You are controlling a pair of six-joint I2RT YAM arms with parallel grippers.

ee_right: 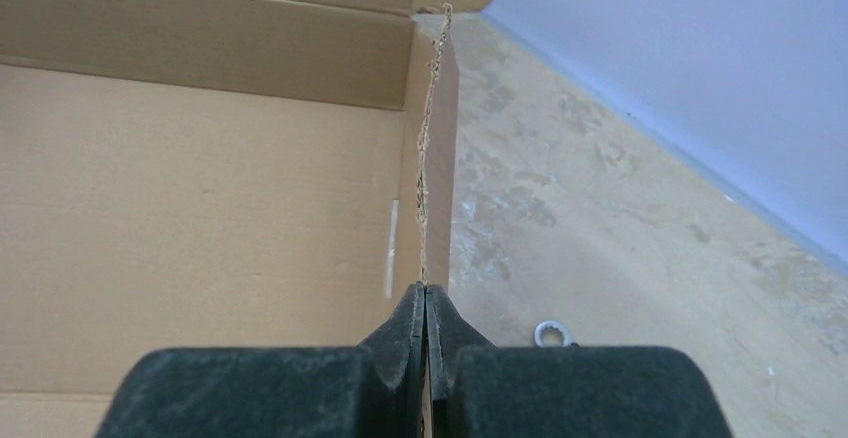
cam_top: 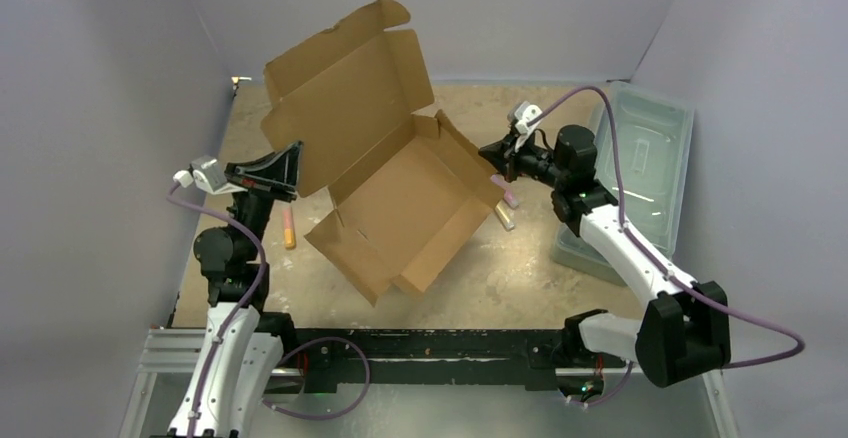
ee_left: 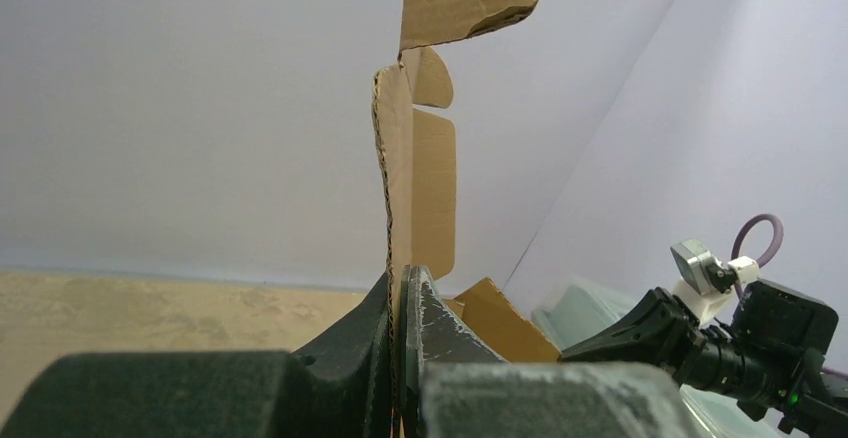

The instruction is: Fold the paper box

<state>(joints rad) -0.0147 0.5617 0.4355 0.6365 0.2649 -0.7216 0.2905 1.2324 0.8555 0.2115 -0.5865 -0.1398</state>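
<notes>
Cardboard, plain and brown, makes the big open paper box [cam_top: 410, 203], tilted up between both grippers. The left gripper [cam_top: 294, 165] is clamped on its raised lid edge. The right gripper [cam_top: 491, 158] is clamped on its side wall.

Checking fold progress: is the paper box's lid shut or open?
Open: the lid of the paper box stands raised, its edge pinched by the left gripper.

Box [cam_top: 400, 208] mid-table, lid tilted up toward far-left corner. Bin [cam_top: 650, 158] along right edge. Marker [cam_top: 289, 228] on table left of box.
</notes>
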